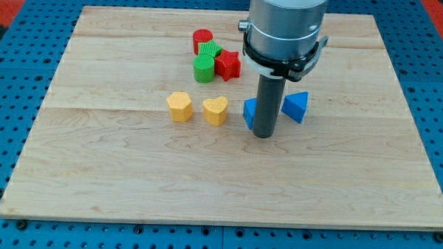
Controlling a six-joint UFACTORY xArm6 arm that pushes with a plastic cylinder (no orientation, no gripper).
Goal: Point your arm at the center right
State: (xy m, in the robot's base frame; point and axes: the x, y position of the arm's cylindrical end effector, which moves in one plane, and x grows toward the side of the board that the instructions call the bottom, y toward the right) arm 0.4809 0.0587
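My tip [263,134] rests on the wooden board [131,173] just right of the board's middle. A blue block [249,113] sits touching the rod on its left side, partly hidden by it. A blue triangle block [296,106] lies just to the rod's right. A yellow heart block [215,109] and a yellow hexagon block [180,106] lie to the view's left of the tip. Toward the view's top sit a red cylinder [201,39], a green block [210,49], a green cylinder [204,68] and a red star block [227,64], clustered together.
The arm's grey body [284,27] hangs over the board's top middle and hides part of it. Blue pegboard [17,65] surrounds the board on all sides.
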